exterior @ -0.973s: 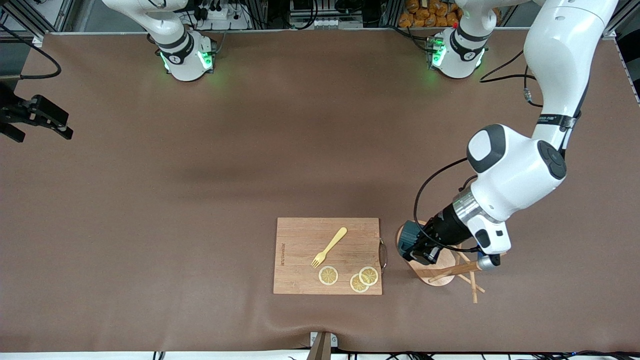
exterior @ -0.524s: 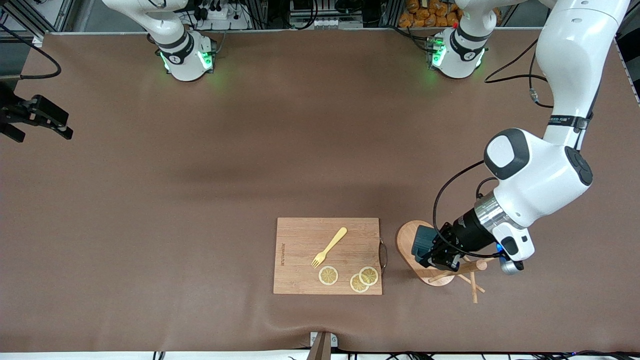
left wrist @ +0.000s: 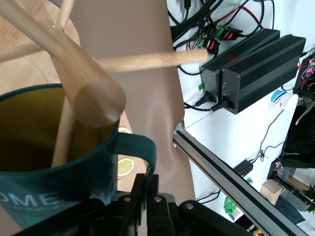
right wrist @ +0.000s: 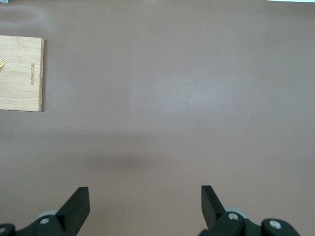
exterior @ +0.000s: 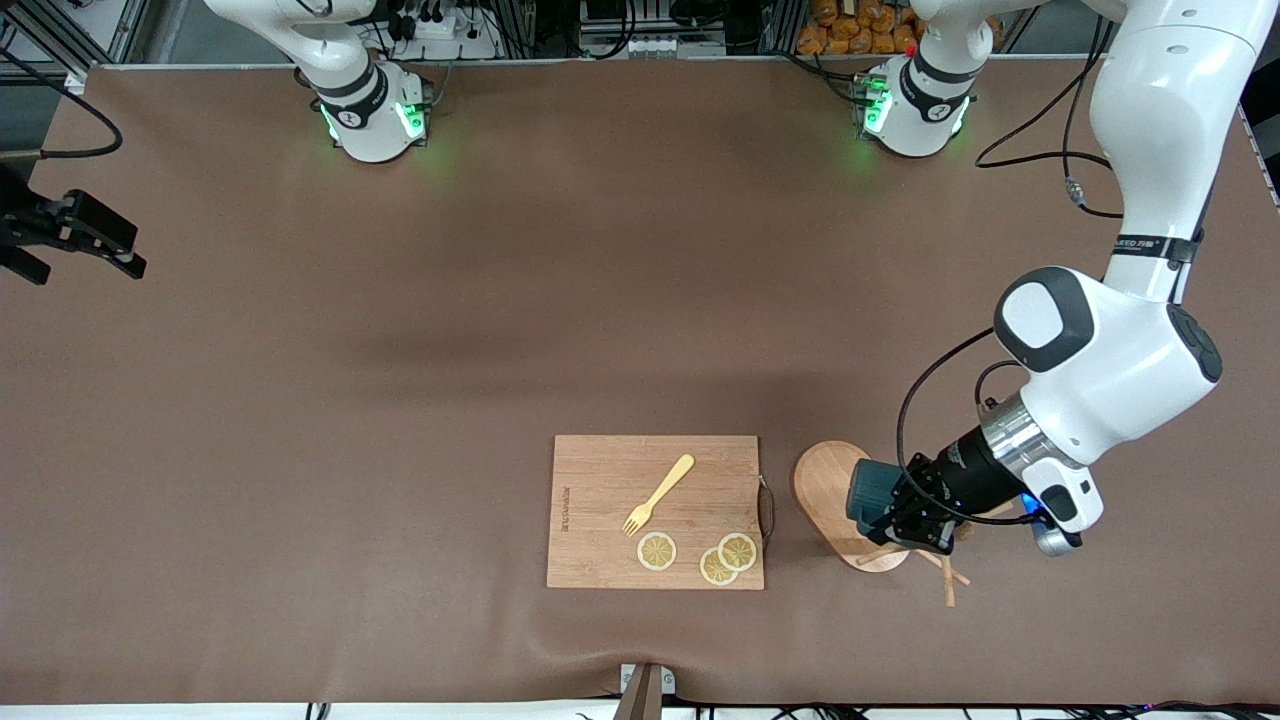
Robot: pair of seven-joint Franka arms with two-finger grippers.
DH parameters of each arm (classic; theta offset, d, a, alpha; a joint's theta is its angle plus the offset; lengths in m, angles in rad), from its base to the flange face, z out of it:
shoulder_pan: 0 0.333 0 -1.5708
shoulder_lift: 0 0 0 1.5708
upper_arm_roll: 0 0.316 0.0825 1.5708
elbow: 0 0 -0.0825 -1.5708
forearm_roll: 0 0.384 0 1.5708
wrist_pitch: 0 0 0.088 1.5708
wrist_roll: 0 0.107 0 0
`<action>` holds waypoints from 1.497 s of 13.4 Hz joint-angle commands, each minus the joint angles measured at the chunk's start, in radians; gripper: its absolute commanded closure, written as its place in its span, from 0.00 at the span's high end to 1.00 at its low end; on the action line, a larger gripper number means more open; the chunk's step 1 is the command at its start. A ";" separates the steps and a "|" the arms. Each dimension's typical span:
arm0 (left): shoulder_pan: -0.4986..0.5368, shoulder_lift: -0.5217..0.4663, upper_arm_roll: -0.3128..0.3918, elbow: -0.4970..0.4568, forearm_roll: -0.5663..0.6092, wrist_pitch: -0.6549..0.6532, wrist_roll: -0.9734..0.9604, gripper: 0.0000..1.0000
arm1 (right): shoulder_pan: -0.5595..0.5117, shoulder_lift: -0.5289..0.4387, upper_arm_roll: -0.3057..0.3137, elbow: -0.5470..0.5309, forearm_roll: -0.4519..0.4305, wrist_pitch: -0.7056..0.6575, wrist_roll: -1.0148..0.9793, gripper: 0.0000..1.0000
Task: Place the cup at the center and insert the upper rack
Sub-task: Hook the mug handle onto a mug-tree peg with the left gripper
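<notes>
White letters "OME" are seen on the cup (left wrist: 47,206) side, cut off. A small engraved mark on the cutting board (exterior: 600,470) edge cannot be read.

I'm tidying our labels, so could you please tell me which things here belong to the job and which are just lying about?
Job: cup, upper rack, left gripper shut on the cup.
Lying about: cutting board, fork, lemon slices.

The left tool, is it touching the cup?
Touching: in the left wrist view, the left tool is shut on the cup's handle, beside the upper rack post.
</notes>
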State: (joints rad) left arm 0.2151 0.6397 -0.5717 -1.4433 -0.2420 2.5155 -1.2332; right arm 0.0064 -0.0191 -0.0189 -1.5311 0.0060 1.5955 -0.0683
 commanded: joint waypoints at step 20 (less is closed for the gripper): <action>0.049 -0.078 -0.011 -0.016 -0.059 -0.033 0.050 1.00 | 0.009 -0.002 -0.007 0.005 -0.008 -0.005 0.002 1.00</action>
State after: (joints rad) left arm 0.2532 0.5969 -0.5828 -1.4342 -0.3014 2.5038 -1.1950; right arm 0.0064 -0.0191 -0.0191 -1.5311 0.0060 1.5956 -0.0683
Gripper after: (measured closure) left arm 0.000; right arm 0.000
